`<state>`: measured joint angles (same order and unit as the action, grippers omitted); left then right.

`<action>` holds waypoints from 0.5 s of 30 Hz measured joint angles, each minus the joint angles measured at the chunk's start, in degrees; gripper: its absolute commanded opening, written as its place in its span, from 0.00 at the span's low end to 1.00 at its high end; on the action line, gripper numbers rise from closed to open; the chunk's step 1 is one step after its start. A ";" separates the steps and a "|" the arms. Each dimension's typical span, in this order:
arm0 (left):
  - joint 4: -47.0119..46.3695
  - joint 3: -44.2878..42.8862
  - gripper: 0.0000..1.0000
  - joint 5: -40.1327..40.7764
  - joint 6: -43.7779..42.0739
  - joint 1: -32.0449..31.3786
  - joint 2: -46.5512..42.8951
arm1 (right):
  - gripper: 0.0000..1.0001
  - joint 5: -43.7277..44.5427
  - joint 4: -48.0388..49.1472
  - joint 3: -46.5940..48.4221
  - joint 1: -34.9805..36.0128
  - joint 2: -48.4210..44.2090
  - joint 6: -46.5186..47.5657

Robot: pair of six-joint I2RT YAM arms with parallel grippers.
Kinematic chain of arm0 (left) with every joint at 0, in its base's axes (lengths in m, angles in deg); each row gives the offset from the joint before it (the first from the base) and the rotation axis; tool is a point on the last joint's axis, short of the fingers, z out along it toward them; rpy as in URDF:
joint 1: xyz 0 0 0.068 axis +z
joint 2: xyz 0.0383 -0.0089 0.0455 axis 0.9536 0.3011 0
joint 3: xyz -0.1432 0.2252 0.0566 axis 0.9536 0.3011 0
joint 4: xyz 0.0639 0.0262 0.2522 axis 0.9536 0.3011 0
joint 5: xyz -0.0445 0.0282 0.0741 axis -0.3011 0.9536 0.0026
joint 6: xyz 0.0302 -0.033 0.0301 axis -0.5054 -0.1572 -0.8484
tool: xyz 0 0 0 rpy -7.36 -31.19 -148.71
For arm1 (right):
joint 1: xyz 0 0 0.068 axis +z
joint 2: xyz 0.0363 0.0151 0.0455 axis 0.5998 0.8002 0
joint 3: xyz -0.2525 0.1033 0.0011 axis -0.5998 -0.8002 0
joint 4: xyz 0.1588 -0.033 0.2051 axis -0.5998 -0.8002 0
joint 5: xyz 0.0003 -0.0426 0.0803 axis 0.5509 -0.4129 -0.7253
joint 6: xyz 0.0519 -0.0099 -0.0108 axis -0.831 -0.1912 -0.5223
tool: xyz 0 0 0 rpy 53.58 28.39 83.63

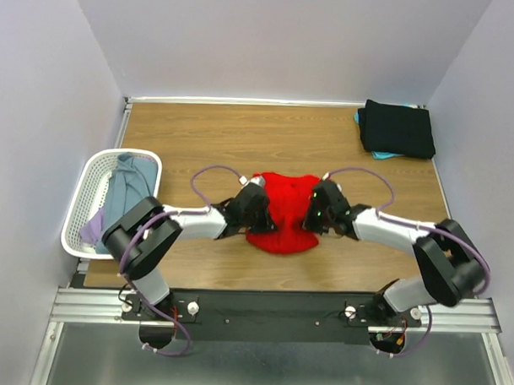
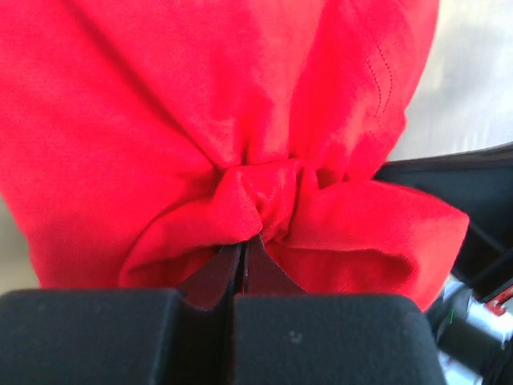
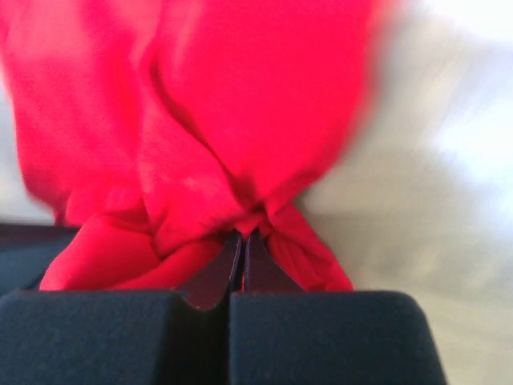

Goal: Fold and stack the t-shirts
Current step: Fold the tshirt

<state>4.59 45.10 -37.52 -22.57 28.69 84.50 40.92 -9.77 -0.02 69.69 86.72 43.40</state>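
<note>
Bright red t-shirt [image 1: 283, 217], black folded shirt [image 1: 398, 128] over teal one [image 1: 381, 154], white mesh basket [image 1: 90, 189], grey-blue cloth [image 1: 122, 192], brown wood-grain table [image 1: 234, 137]

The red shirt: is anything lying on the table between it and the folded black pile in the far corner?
Nothing visible does: only bare table lies between the red shirt and the black pile.
</note>
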 measured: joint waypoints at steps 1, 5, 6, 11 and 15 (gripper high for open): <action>0.02 1.25 0.00 -0.04 0.44 -1.07 -1.05 | 0.00 0.00 -0.26 -1.38 1.55 -1.38 -0.98; 3.10 10.49 0.00 -0.68 2.32 -5.33 -11.06 | 0.00 0.09 -5.07 -8.09 11.37 -10.54 -6.21; 3.80 11.67 0.00 -0.68 2.40 -5.60 -12.83 | 0.00 0.07 -7.23 -9.18 13.27 -12.79 -7.32; 12.96 15.23 0.00 -0.33 3.02 -6.25 -25.49 | 0.00 2.29 -16.92 -9.33 13.94 -22.08 -10.49; 19.85 13.20 0.00 1.07 2.58 -6.56 -30.49 | 0.01 4.50 -23.91 -5.97 13.92 -28.87 -11.67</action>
<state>24.43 58.30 -36.45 -19.99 22.13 54.01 45.43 -33.68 -5.98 83.62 57.84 31.73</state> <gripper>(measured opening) 0.008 0.009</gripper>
